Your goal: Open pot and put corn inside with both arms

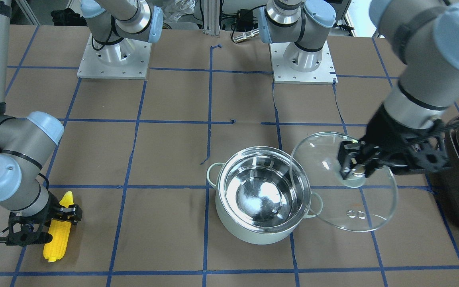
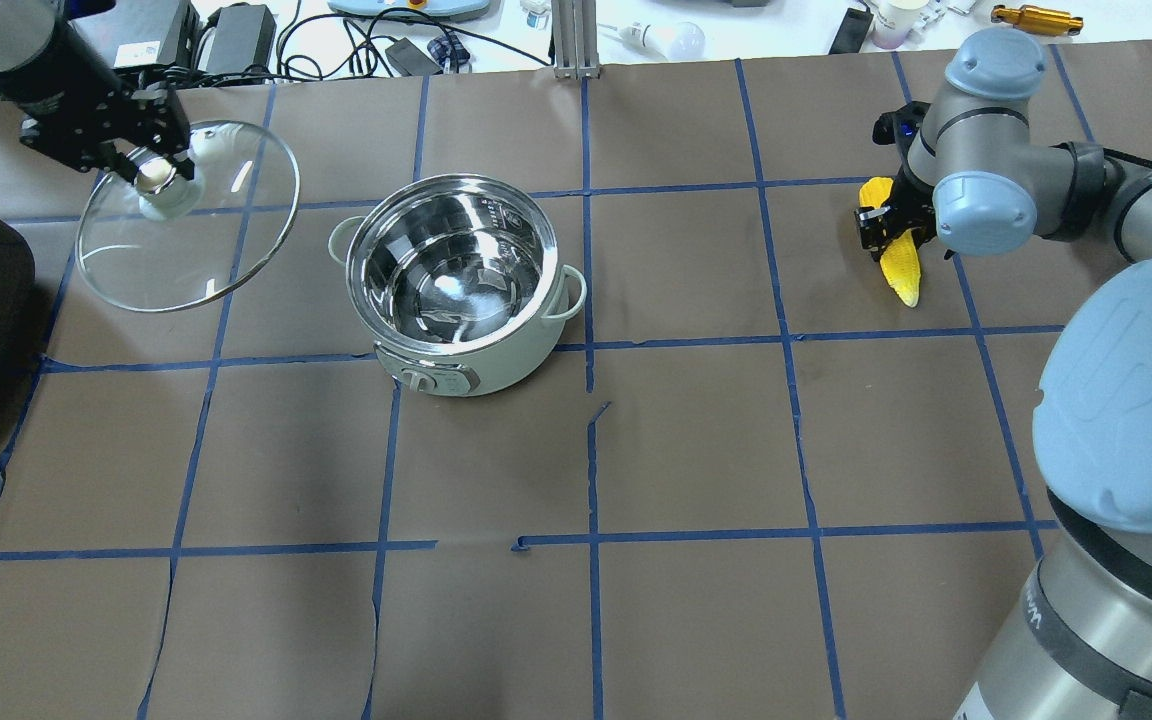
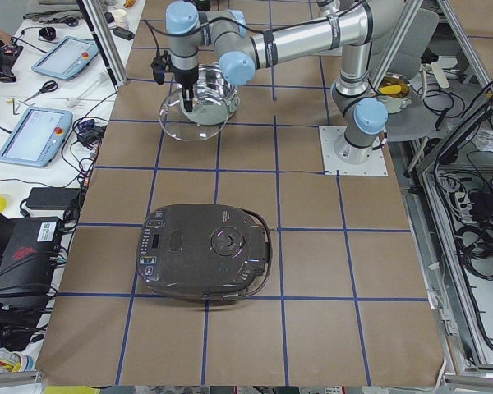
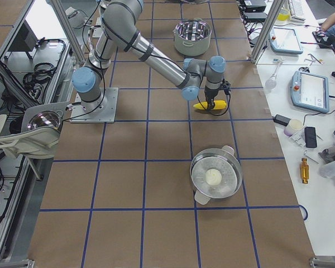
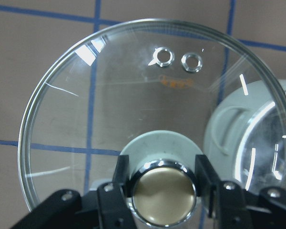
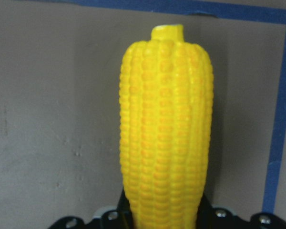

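Pot lid (image 2: 186,240) is held tilted above the surface (image 2: 696,450) at the left, its knob (image 5: 164,191) pinched in the left gripper's (image 2: 158,172) jaws, the open pot (image 2: 456,275) is seen at centre, and the corn (image 2: 904,265), lying at the right, is between the right gripper's (image 2: 886,222) closing jaws.

My desk (image 2: 696,450) wears brown paper, squared off with blue tape (image 2: 686,343). A black cooker (image 3: 204,263) sits outboard of my left hand (image 2: 158,172), nearer my base. Beyond that hand, past the desk's far edge, lie tangled cables (image 2: 356,40) and a white bench (image 3: 74,82) carrying teach pendants (image 3: 34,135).
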